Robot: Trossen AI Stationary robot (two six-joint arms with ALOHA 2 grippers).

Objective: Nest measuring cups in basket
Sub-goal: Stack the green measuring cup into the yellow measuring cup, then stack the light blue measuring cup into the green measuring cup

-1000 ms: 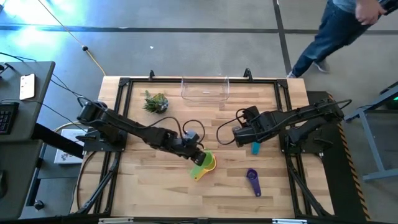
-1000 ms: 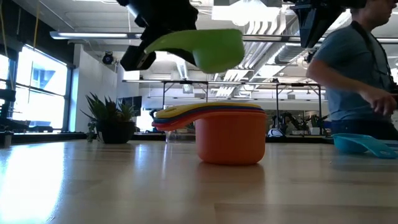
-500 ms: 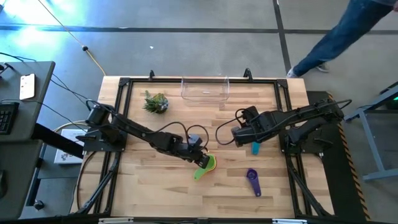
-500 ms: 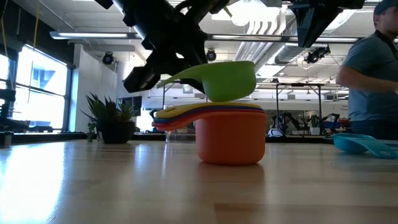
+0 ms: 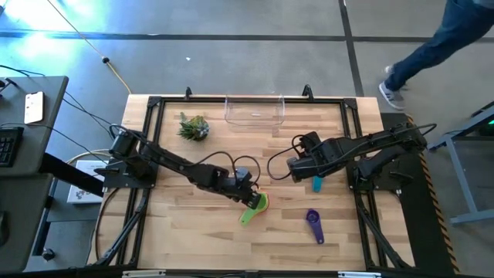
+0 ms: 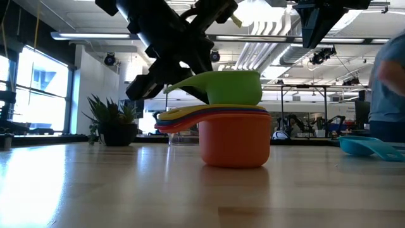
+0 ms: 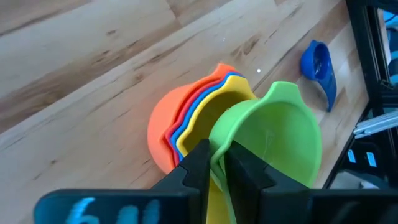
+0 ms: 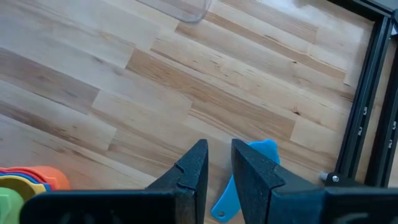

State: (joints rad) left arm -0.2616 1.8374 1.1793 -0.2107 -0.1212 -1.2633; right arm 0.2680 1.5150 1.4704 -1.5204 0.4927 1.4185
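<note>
Wooden table (image 5: 193,232), clear basket (image 5: 254,110), spiky plant (image 5: 193,127), nested cup stack (image 6: 234,136), teal cup (image 5: 316,184), purple cup (image 5: 314,225)

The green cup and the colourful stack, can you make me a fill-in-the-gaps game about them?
1. The left gripper holds the ______ cup by its rim.
2. The bottom cup of the stack is coloured ______.
3. The clear basket has ______ cups inside it.
4. The purple cup lies alone on the ______.

Missing words: green; orange; no; table
</note>
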